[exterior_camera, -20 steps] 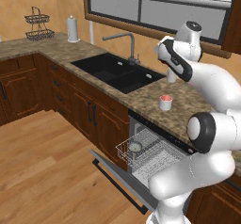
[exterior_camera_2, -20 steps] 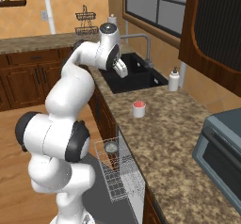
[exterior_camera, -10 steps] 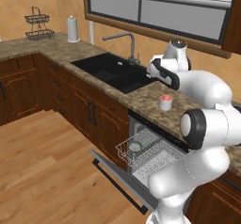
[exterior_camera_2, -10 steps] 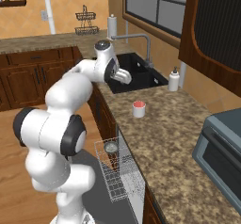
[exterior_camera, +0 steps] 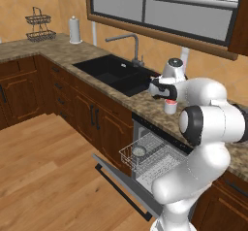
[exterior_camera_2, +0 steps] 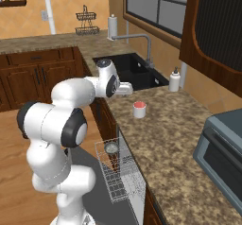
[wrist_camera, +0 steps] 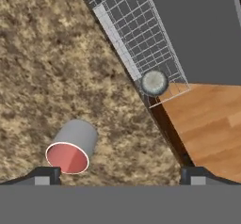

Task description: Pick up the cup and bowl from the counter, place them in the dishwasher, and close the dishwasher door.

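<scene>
One cup stands upright on the speckled tabletop, white outside and red inside, just right of the sink and near the front edge above the dishwasher. From the hand camera I see its red mouth close beside the left fingertip, with bare granite all around it. My gripper is spread as wide as it goes and has nothing in it; its two dark fingertips stand well apart, the cup toward one side and not between them. In the left base camera the gripper hangs just above and left of the cup, with the hand over the tabletop edge.

The bowl already sits in the white wire rack, at its near left corner, round and grey with a pale inside. I see it too from the right base camera and from the hand camera, at the rack's corner. The dishwasher door is partly open, sloping up and outward above the wooden floor, its long dark bar handle along the outer edge.

Farther along the tabletop, a white soap bottle stands by the wall past the sink, and a grey-blue toaster oven sits at the right end.
</scene>
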Controlling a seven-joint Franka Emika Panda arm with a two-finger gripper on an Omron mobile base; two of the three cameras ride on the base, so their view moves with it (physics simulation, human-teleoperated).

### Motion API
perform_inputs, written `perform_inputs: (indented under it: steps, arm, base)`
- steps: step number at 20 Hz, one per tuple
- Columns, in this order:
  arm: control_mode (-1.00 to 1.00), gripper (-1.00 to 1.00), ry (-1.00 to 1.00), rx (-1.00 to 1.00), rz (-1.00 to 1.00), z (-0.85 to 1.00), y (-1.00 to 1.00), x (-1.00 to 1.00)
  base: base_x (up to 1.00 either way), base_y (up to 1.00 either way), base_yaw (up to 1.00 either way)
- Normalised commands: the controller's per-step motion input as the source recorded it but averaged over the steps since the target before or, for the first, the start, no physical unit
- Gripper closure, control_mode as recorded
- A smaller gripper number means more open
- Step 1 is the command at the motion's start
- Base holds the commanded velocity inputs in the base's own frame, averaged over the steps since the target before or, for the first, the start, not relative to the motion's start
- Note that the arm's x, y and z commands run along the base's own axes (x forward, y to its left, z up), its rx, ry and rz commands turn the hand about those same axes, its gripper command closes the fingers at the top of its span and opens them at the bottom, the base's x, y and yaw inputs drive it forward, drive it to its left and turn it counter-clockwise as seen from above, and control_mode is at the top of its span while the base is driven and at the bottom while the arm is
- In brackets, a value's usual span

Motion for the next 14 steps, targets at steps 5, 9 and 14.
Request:
perform_inputs:
  steps: [5,9,14]
  arm:
    - [-1.0,-1.0,0.19,-0.16,0.2,-0.41,-0.09,0.3]
    - [-1.0,-1.0,0.23,-0.12,0.13,-0.16,-0.24,0.26]
    - [-1.0,-1.0,0.23,-0.1,0.12,-0.24,-0.19,0.25]
  base:
    - [0.0,0.0,0.0]
    - [0.0,0.0,0.0]
    - [0.0,0.0,0.0]
